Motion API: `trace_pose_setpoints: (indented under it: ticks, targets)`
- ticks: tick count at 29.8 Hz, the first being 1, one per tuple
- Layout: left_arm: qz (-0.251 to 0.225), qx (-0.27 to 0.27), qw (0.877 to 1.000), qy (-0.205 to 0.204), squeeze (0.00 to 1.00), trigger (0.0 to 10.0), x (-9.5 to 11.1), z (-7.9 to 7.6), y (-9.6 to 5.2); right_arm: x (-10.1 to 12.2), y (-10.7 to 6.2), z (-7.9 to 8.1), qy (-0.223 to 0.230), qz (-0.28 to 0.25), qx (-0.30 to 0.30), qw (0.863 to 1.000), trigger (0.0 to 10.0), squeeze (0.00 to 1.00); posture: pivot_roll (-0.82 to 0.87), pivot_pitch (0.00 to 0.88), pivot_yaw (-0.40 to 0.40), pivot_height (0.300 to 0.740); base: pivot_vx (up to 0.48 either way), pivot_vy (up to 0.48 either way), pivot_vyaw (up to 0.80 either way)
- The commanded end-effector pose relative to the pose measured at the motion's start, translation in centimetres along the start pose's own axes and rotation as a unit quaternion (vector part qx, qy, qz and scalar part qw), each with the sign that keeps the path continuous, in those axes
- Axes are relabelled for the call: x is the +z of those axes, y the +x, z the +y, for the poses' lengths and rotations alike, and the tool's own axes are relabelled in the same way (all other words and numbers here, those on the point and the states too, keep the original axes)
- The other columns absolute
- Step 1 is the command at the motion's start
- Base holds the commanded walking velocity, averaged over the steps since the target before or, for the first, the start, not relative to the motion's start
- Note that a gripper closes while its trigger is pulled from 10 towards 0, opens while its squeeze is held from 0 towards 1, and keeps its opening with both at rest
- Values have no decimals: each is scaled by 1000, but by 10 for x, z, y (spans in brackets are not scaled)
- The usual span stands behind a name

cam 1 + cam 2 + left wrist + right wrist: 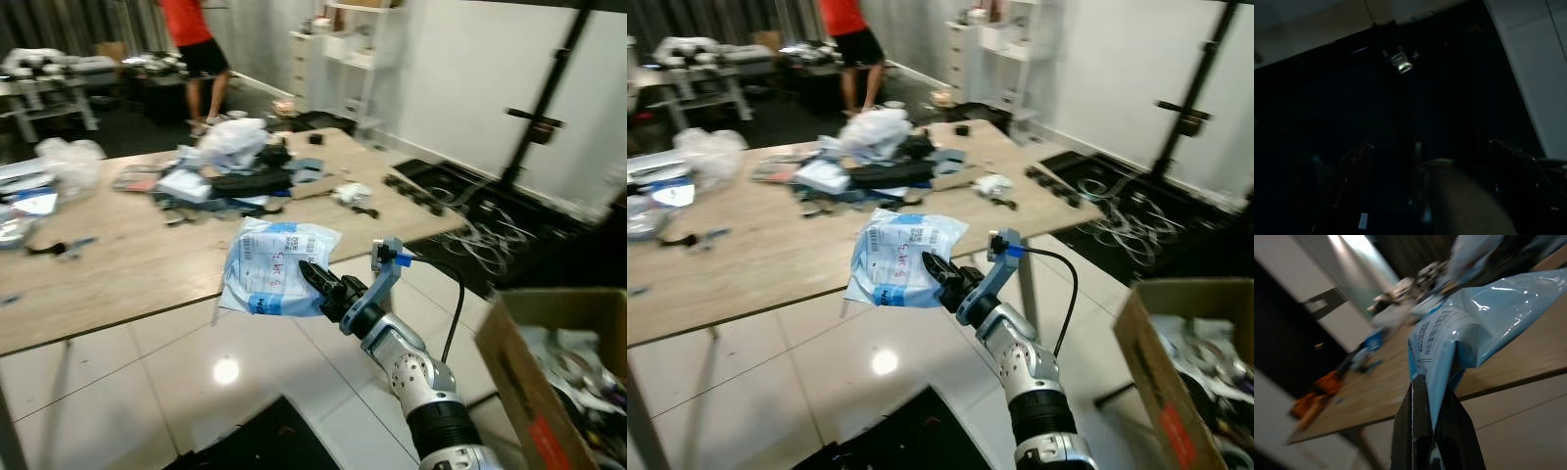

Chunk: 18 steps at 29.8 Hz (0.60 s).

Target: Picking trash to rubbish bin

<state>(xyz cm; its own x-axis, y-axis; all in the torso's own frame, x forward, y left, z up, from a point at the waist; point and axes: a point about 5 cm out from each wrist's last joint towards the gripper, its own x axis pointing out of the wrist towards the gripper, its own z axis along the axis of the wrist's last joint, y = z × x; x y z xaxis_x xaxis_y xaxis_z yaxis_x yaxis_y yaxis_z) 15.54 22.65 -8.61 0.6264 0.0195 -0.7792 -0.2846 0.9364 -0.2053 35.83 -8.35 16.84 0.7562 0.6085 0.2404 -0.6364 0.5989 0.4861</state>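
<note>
Right gripper (315, 278) is clamped on a light-blue plastic mailer bag (274, 266) with a barcode label, holding it in the air at the wooden table (118, 264) edge, above the white tile floor (147, 382). Cardboard box (534, 392) of rubbish stands well to the right. Left gripper (1425, 196): view very dark, finger state unreadable.

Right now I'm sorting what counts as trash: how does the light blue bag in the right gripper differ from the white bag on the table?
The light blue mailer bag is flat, carries a printed label and hangs pinched in the right gripper off the table's edge. The white plastic bag is crumpled and puffy, shows no label, and rests on the wooden table amid clutter, ungripped. Both are soft plastic bags.
</note>
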Motion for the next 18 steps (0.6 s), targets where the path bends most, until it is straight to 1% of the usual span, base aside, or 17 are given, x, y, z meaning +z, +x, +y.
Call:
trace_pose_setpoints:
  ticks: [1,4,11,18]
  targets:
    - [29,10,1000,4,0,10000,-16,4,-4,-10,-3,-2,-10,17,-6,1000,10000,0,-41,129,22,740,0,0,-781]
    - [57,14,998,11,0,10000,-32,7,-9,-15,-5,-2,-23,28,-7,999,10000,0,-40,135,21,740,0,0,-781]
    - [62,14,998,13,0,10000,-35,7,-10,-16,-5,-2,-28,32,-9,999,10000,0,-38,140,21,740,0,0,-781]
    - [68,14,997,18,0,10000,-37,9,-11,-19,-8,-9,-50,44,-34,997,10000,0,-42,145,23,740,0,0,-781]
